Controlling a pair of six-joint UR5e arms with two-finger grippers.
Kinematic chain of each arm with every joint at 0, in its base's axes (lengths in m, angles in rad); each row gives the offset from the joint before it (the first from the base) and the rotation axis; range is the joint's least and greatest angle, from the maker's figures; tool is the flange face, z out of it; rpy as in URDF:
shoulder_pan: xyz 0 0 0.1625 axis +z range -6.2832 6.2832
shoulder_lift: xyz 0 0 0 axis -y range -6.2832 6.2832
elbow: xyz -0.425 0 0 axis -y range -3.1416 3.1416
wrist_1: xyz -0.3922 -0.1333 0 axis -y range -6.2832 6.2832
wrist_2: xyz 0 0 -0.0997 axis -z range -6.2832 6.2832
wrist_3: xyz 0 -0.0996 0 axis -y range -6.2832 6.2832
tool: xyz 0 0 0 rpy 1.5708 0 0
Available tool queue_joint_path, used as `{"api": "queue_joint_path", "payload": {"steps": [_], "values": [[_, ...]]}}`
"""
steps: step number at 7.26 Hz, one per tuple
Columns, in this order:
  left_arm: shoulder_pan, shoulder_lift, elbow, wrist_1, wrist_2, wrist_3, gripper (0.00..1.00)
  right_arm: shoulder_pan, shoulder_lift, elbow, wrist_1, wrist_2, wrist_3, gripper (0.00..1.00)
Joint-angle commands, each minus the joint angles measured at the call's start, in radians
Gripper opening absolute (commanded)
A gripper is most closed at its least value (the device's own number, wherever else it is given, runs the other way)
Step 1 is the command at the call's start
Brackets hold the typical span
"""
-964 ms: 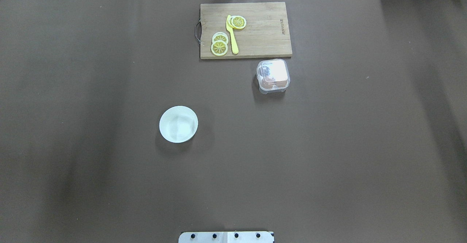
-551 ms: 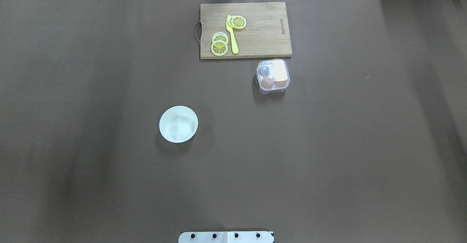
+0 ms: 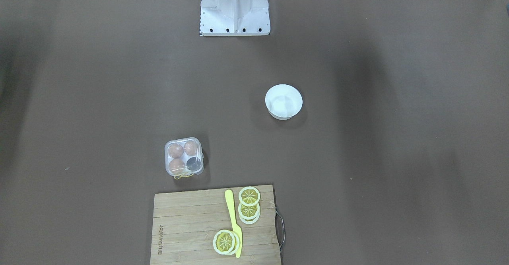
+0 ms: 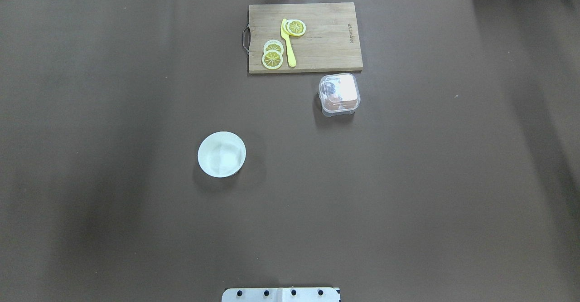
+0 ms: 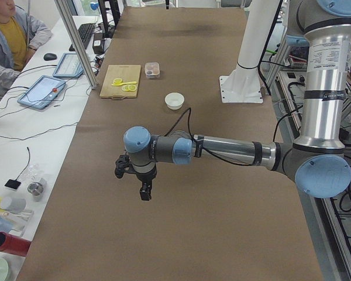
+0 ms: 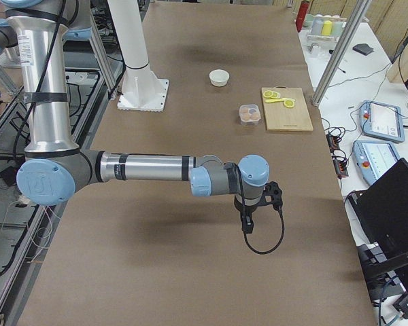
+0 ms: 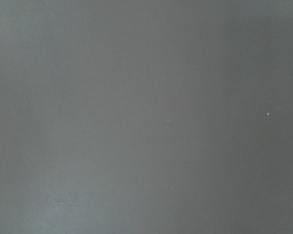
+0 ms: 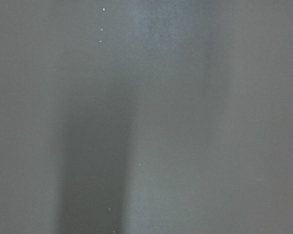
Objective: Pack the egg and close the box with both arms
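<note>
Table (image 4: 408, 202): brown cover, with the work grouped toward 12 o'clock in the overhead view. The left arm (image 5: 222, 149) and right arm (image 6: 149, 166) each lie stretched low over a bare table end, well apart from the work. They are judged parked clear, with the job at or near its end. Each arm shows in one side view only, so I cannot tell whether the left gripper (image 5: 145, 193) or right gripper (image 6: 247, 225) is clenched or released. Both wrist views show only bare cover. The board (image 4: 326, 48), at the table's 12 o'clock edge, carries slices (image 4: 273, 55) and a knife (image 4: 288, 43). The bowl (image 4: 222, 154) stands well apart, at 8 o'clock from the box. The box (image 4: 339, 94) sits just off the board's 5 o'clock corner with its lid apparently down. Overhead glare hides the contents, and latching cannot be confirmed. The front view shows three eggs (image 3: 175, 150) in their cells. The fourth cell (image 3: 193, 162) is dark and its contents are unclear. The loop (image 3: 181, 176) lies on the board side.
</note>
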Motion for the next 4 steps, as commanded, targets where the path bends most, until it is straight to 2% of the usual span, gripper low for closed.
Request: {"api": "queue_joint_path", "payload": {"steps": [1,4], "values": [[0.0,-0.002,-0.003,0.0,-0.002,0.001,0.98,0.001,-0.003,0.004,0.0,0.006,0.0,1.0],[0.0,-0.002,-0.003,0.001,-0.031,0.001,0.98,0.003,-0.003,0.006,0.0,0.009,-0.002,1.0]]}}
